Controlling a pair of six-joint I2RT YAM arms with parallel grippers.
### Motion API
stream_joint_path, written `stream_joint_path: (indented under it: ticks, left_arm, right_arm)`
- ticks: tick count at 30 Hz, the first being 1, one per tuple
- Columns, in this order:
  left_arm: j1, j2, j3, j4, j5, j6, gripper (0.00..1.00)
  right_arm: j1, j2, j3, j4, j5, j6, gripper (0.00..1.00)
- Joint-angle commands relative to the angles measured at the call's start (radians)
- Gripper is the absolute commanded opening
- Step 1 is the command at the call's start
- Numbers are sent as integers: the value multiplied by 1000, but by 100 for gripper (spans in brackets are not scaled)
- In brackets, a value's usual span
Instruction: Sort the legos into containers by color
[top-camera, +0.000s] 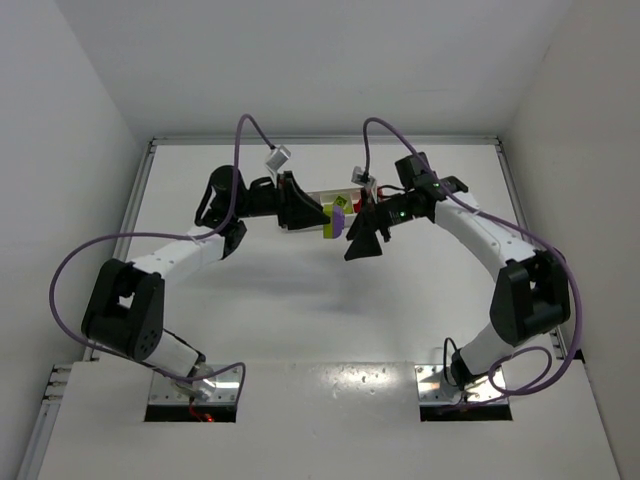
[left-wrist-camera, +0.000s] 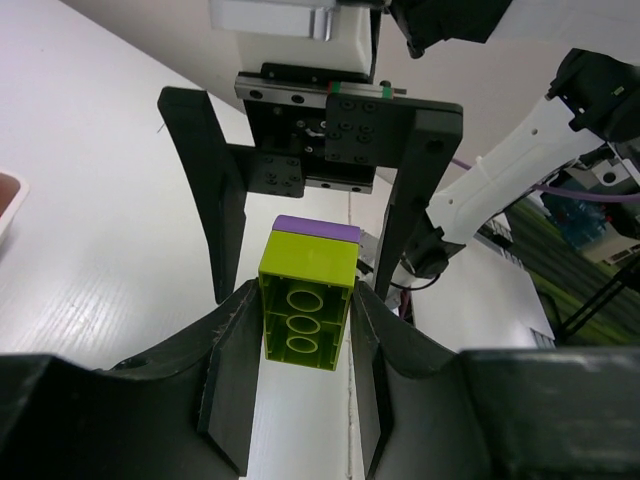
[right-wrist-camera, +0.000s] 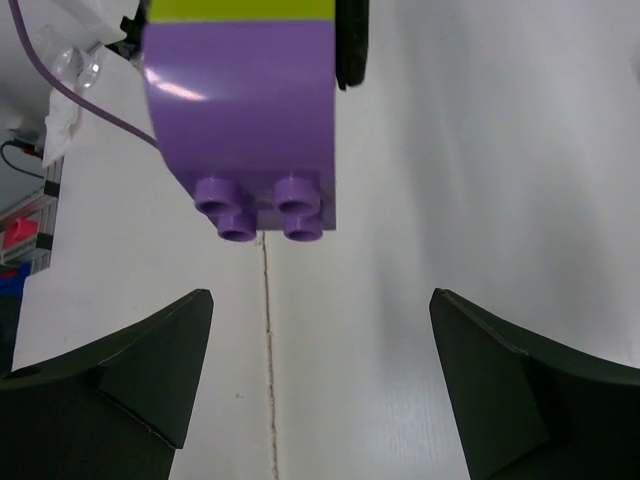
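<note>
Left gripper (left-wrist-camera: 303, 330): jaws clamped on yellow-green brick (left-wrist-camera: 308, 275). Purple brick (right-wrist-camera: 245, 110) stuck to its far end. Pair held near white tray (top-camera: 318, 197). Right gripper (right-wrist-camera: 320, 320): jaws spread wide, empty, facing purple brick, likely to pull the stack apart.

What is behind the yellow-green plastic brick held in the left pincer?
A purple plastic brick sits against the far end of the yellow-green plastic brick, which covers all but a purple strip from the left wrist.
</note>
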Motion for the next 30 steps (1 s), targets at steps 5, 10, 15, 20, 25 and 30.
stream_joint_path:
  ticks: [5,10,15,20,25,30]
  left_arm:
    - [-3,18,58,51,24,-18,0]
    - [-23,18,69,10,24,21,0]
    - [-23,28,78,1,24,30,0]
    - [-32,28,78,-11,33,48,0]
    - [-32,17,68,-59,33,85,0]
    - [-9,-5,28,-80,-1,96,0]
  right_arm:
    - [1,-29,76,180,-43,111,90]
    - [1,-9,76,295,-52,225,90]
    - [10,9,98,352,-73,271,84]
    - [10,27,107,377,-82,306,61]
    - [1,27,107,377,-82,307,29]
    - [-28,6,98,338,-95,297,8]
